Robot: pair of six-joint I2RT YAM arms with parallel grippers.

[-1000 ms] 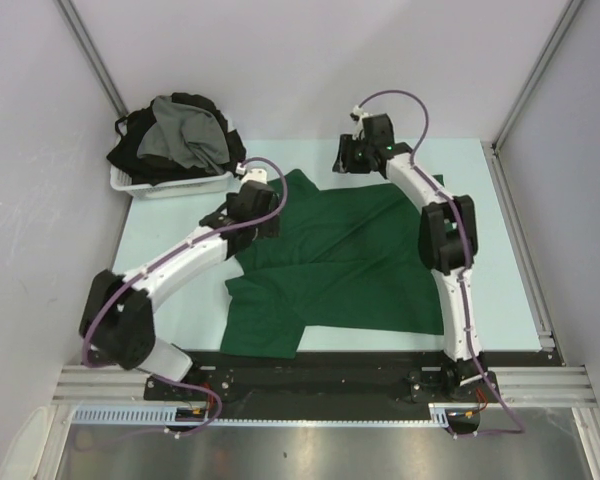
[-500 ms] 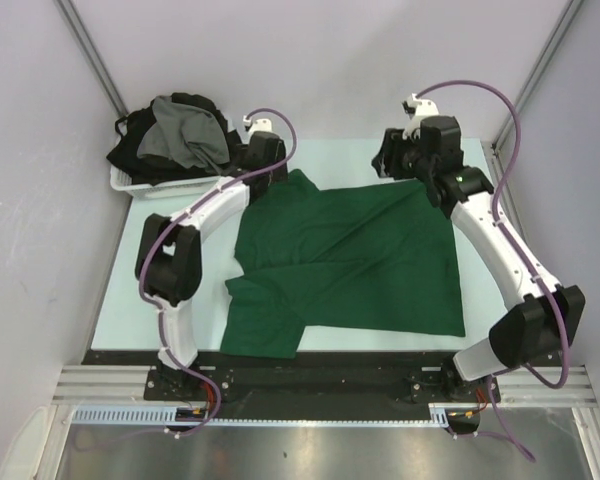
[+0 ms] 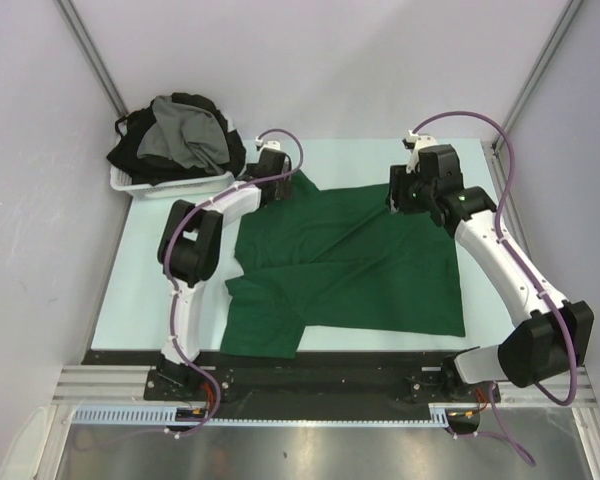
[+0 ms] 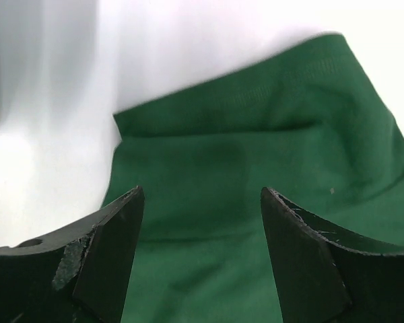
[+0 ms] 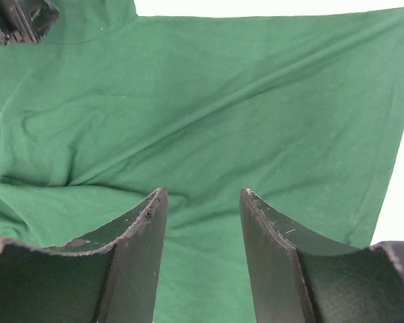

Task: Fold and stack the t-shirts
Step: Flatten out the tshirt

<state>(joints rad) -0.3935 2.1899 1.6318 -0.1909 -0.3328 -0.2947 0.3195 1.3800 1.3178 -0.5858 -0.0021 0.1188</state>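
Note:
A dark green t-shirt [image 3: 360, 270] lies spread on the pale table, its near left part folded over. My left gripper [image 3: 278, 186] hangs open over the shirt's far left corner. In the left wrist view its fingers straddle green cloth [image 4: 256, 155] without touching it, the gripper [image 4: 202, 198] empty. Over the far right edge of the shirt my right gripper [image 3: 393, 198] is open too. The right wrist view shows the gripper [image 5: 203, 195] above flat green fabric [image 5: 222, 101]. A grey t-shirt [image 3: 180, 135] and black ones [image 3: 130, 155] are heaped at the back left.
The heap sits in a white plastic basket [image 3: 175, 186] at the table's back left corner, close to the left gripper. Bare pale table [image 3: 140, 280] runs along the left of the green shirt and along the right [image 3: 500, 300]. Walls enclose three sides.
The left arm has moved back and down over the shirt's far left corner. The right gripper swung right, rising over the shirt's far right edge. The shirt now shows uncovered.

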